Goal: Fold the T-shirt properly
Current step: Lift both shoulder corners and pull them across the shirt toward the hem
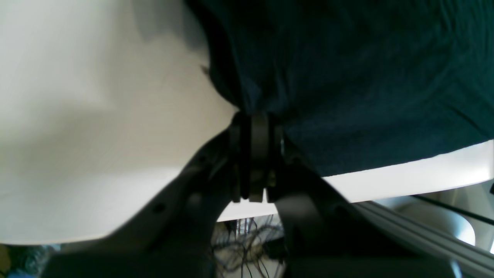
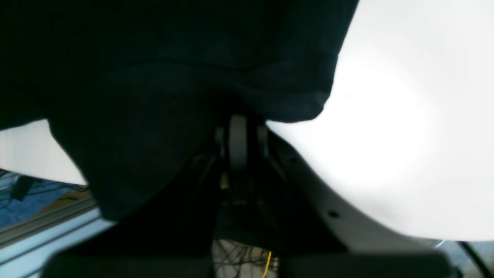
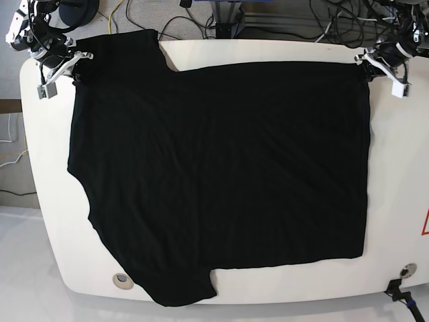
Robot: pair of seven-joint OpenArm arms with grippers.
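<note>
No text, label or number can be read anywhere.

Colours: black garment on white surface

The T-shirt (image 3: 221, 174) is plain black, no print visible. The table (image 3: 402, 168) under it is white, with a red mark at its edge.

Most of the worktop (image 3: 395, 201) is covered by the T-shirt (image 3: 221, 168), spread flat. Bare strips are left at the right of the frame, along the lower edge, and at the lower left below the sleeve. The upper corners are occupied: the left tool (image 3: 367, 66) at upper right, the right tool (image 3: 75, 69) at upper left, both clamped on cloth. Tangled cables (image 3: 281, 17) are seen beyond the top edge. Two round fittings (image 3: 121, 279) sit near the lower rim.
</note>
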